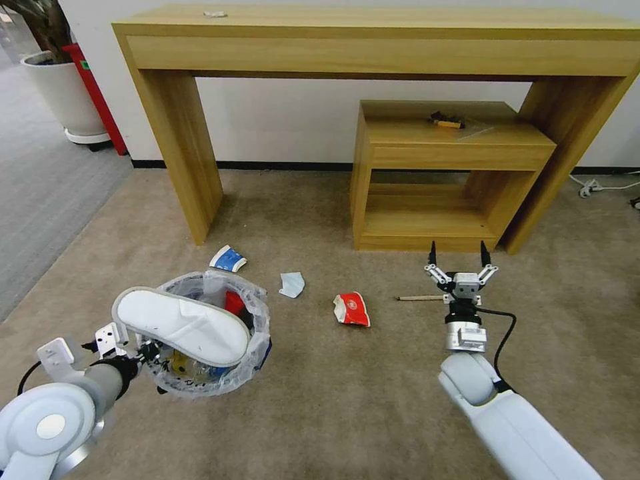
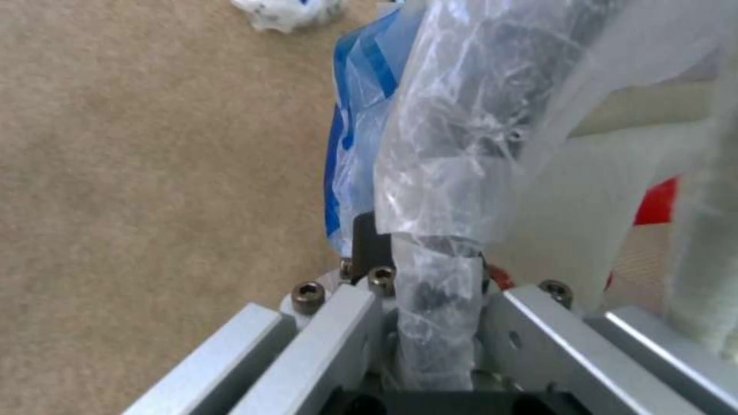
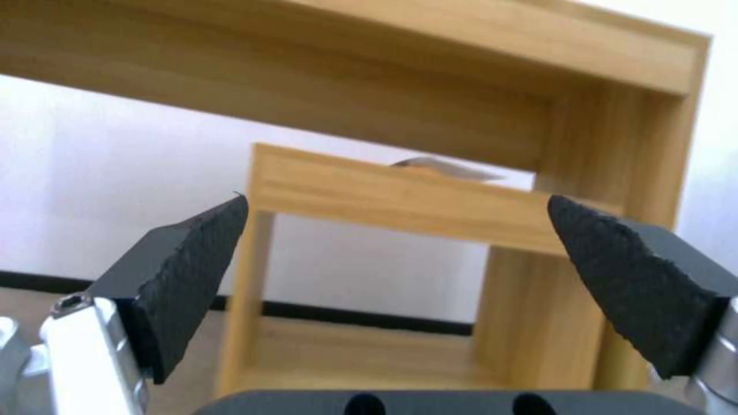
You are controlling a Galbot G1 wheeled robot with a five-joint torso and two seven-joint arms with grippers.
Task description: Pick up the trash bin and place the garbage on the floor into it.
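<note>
Left end effector (image 1: 137,350) pinches trash bin (image 1: 220,383) rim, slipper (image 1: 183,325) on top; right end effector (image 1: 459,265) spread above stick (image 1: 420,298) on floor (image 1: 347,400). Best: tilt down, line up, lower, straddle stick, close.

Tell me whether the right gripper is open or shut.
Open. The right gripper hangs over the floor with its fingertips spread wide and nothing between them.
</note>
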